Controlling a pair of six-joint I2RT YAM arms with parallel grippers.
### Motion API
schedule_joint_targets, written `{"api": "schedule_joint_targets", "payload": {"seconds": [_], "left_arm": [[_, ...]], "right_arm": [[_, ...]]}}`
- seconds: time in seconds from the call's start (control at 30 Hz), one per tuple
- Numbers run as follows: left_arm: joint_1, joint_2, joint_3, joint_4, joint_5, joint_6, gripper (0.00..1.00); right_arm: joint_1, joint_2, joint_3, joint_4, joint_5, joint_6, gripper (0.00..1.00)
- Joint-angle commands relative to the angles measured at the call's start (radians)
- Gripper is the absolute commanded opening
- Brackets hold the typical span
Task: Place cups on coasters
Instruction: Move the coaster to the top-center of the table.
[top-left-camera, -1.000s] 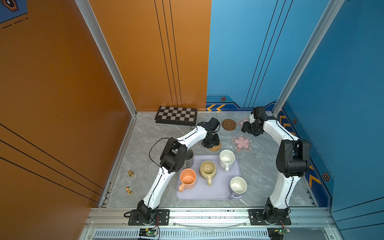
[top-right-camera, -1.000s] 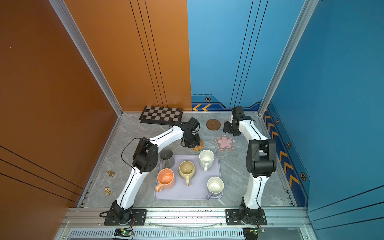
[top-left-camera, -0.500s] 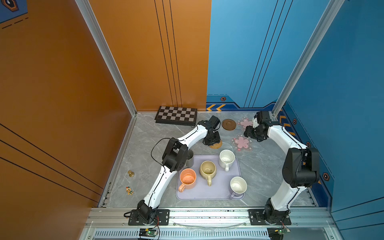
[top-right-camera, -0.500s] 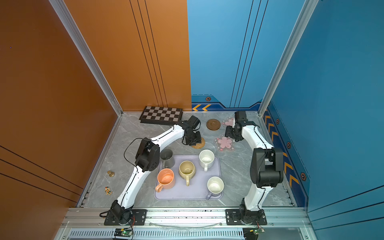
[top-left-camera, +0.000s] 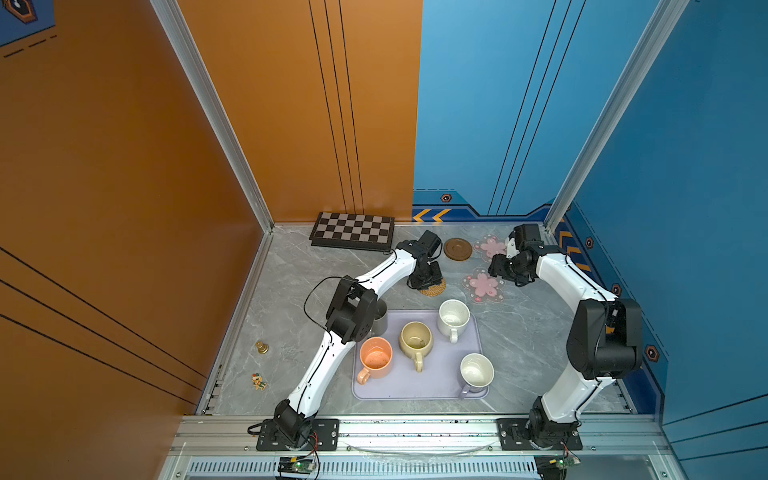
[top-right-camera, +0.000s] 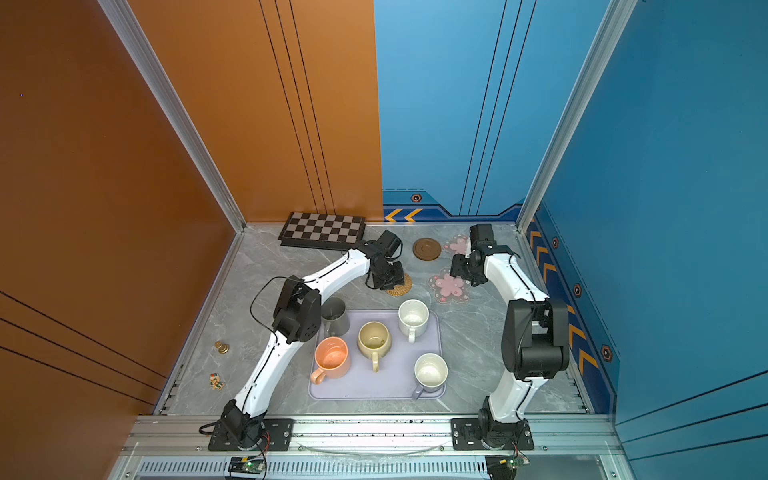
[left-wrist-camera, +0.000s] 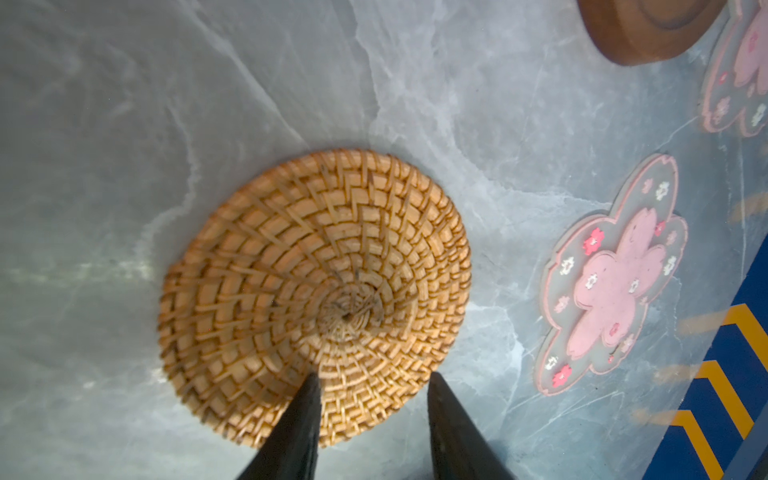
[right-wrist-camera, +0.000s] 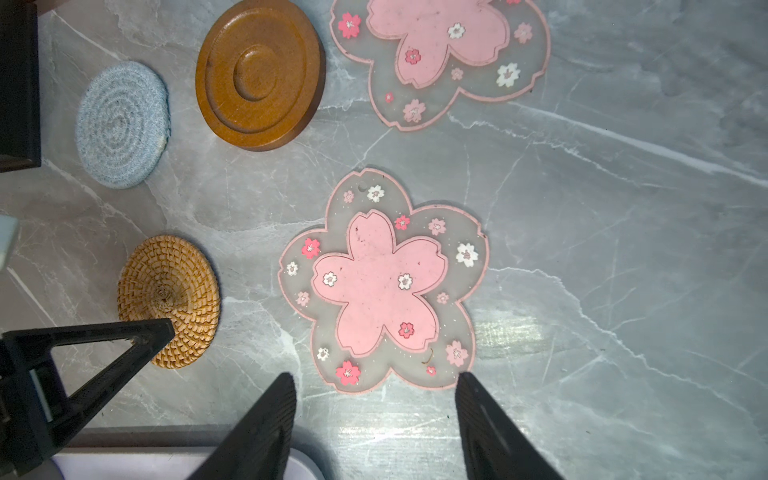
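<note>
Left jaws hang part-open and empty over the rattan coaster (left-wrist-camera: 316, 291). Right jaws gape wider, empty too, above a flower coaster (right-wrist-camera: 382, 282). On the lavender tray (top-left-camera: 415, 390) sit the orange cup (top-left-camera: 375, 357), beige cup (top-left-camera: 415, 338), speckled cup (top-left-camera: 453, 318) and lavender cup (top-left-camera: 476, 370), with the grey cup (top-right-camera: 334, 316) at its corner.

No word, brand name or number can be read anywhere; only signs show. 2 orange chevrons (top-left-camera: 432, 215) stand on the dark blue strip (top-left-camera: 424, 204) at the foot of the back wall, pointing to the robot's left, and both top views show them. A small hexagon badge (top-left-camera: 446, 198) sits just above them. More chevrons (top-right-camera: 588, 360) run along the foot of the right wall, with hexagon badges (top-right-camera: 606, 353) beside them. A blue poster (top-left-camera: 25, 25) high on the orange wall bears a hexagon emblem, its detail too small to tell.
</note>
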Motion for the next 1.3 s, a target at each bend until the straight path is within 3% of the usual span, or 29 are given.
{"api": "schedule_joint_targets", "payload": {"seconds": [0.0, 1.27], "left_arm": [[-0.001, -0.063, -0.013, -0.028, 0.015, 0.013, 0.44], [-0.053, 0.010, 0.004, -0.027, 0.064, -0.027, 0.43]], "right_arm": [[0.001, -0.033, -0.013, 0.011, -0.015, 0.014, 0.64], [0.003, -0.084, -0.050, 0.010, -0.008, 0.013, 0.64]]}}
